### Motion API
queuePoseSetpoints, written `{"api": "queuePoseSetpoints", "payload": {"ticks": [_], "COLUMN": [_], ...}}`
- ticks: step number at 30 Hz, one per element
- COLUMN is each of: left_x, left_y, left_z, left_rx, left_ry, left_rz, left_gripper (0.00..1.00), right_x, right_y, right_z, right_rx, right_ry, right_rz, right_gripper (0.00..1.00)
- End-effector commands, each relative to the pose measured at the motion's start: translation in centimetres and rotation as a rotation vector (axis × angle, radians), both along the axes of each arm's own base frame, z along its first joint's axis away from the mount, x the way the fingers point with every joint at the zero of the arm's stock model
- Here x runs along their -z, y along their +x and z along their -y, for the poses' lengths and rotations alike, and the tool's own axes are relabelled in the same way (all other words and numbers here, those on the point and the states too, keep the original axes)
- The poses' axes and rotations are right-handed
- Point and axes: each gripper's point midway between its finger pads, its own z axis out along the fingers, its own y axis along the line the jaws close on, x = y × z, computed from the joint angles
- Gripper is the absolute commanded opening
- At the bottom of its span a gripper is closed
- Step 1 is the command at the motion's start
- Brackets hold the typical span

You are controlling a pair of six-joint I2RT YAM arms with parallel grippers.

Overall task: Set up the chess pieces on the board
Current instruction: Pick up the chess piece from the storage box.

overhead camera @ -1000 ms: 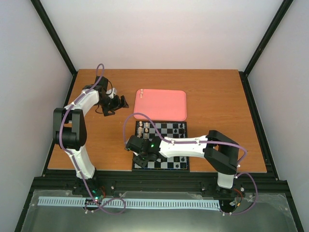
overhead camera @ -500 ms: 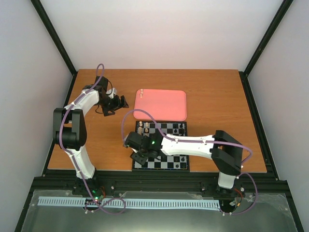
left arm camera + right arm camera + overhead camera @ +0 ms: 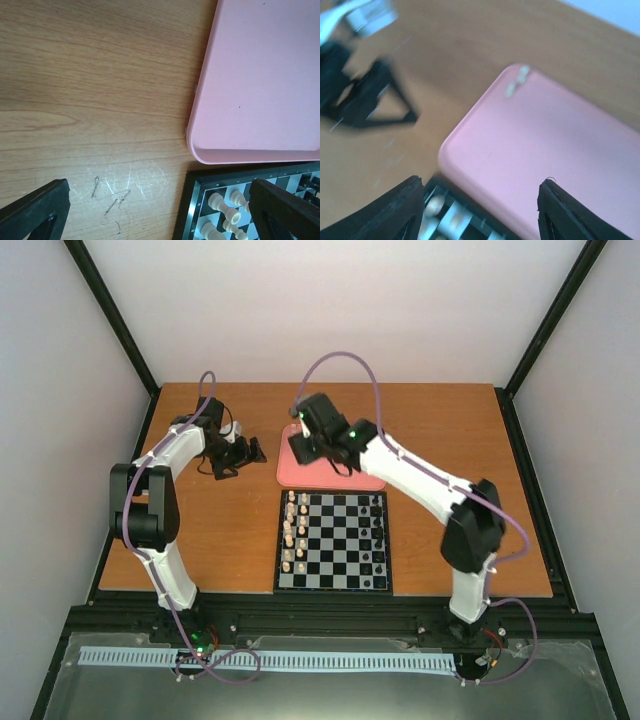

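Observation:
The board [image 3: 340,540] lies near the table's front. Several cream chess pieces [image 3: 295,530] stand in its two left columns, and black pieces [image 3: 378,535] line its right side. The left wrist view shows some of the chess pieces [image 3: 226,209] on the board's corner [image 3: 194,210]. Two more pale chess pieces [image 3: 517,81] lie at a far corner of the pink tray [image 3: 555,150]. My right gripper [image 3: 318,452] hovers over the tray's left part, open and empty [image 3: 480,212]. My left gripper [image 3: 243,457] rests open and empty over bare wood left of the tray [image 3: 160,215].
The pink tray [image 3: 360,472] sits just behind the board, its left end under my right arm. The left wrist view shows its rim [image 3: 200,145] close to the board's border. Black frame posts and pale walls surround the wooden table [image 3: 450,440].
My right arm has swung from the board's near-left corner up to above the tray's left part, and its jaws have widened. The left arm has not moved.

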Motion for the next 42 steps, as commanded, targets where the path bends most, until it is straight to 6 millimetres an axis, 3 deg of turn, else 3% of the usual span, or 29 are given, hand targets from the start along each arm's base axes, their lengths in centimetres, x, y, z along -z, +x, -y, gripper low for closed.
{"api": "queuePoseSetpoints", "payload": {"ticks": [1,7,11,20,34,42], "left_x": [-2.6,-2.3,-1.9,-1.0,-0.2,0.2], "left_y": [0.9,0.8,0.9,0.9,0.8,1.0], "left_z": [0.2,0.4,0.4,0.2,0.3,0.4], "left_rx": [0.004,0.006,0.007,0.009,0.011,0.012], "left_ry": [-0.015,-0.027,-0.022,-0.009,-0.018,-0.017], "left_rz": [0.069,0.058,0.051,0.03,0.014,0.004], "left_gripper": [1.0,1.0,1.0,1.0,1.0,1.0], "right_x": [2.6,5.6,7.4,13.0,16.1,16.7], "right_y": [7.4,14.6,16.8,16.8,18.6,20.0], "right_z": [-1.2,-2.4,-3.7,-5.4,-4.7,-4.2], "right_rx": [0.048,0.093,0.075,0.04,0.121,0.142], "right_ry": [0.016,0.076,0.107,0.14,0.14,0.182], "right_rz": [-0.007,-0.034,-0.036,-0.142,-0.15,-0.156], "right_gripper": [0.6,0.56,0.55,0.5,0.46,0.4]}}
